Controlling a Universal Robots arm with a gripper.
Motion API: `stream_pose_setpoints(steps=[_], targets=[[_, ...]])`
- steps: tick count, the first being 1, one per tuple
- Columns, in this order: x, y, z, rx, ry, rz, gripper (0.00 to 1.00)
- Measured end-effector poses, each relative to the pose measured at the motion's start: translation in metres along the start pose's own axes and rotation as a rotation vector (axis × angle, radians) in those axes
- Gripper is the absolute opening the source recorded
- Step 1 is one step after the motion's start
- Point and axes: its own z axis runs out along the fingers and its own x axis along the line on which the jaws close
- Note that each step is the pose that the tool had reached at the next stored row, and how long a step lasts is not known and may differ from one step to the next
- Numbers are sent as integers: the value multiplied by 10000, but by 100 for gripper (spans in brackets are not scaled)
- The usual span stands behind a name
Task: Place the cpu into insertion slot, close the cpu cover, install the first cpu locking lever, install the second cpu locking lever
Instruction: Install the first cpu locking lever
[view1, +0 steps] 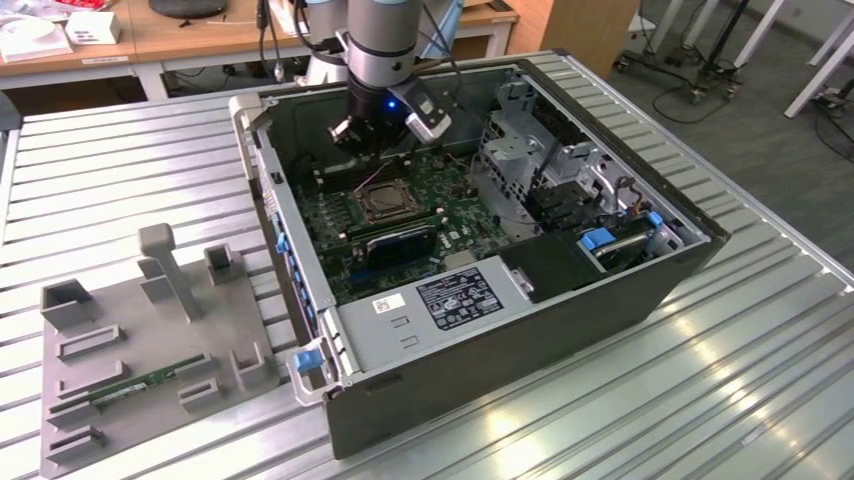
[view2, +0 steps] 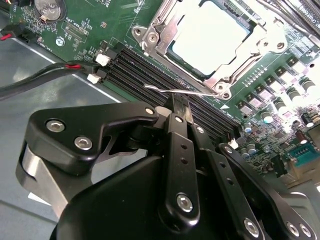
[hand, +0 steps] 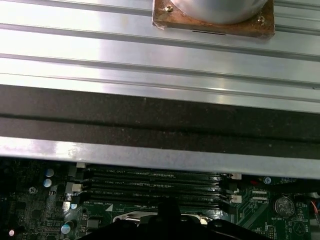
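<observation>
The computer case (view1: 534, 330) lies open on the table (view1: 747, 400). Inside it the circuit board (view1: 454, 190) lies flat, with the insertion slot (view1: 384, 203) on the board and the cpu (view2: 207, 37) in that slot. The memory slots (view2: 150, 75) run just beside the insertion slot. The gripper (view2: 175, 100) hangs over the memory slots, near the insertion slot. A fixture tray (view1: 147, 350) lies on the table at the case's side toward the exterior view's left.
</observation>
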Motion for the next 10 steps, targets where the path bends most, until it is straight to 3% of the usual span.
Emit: stream_pose_setpoints(steps=[10], targets=[[-3, -16, 16, 0, 1, 0, 11]])
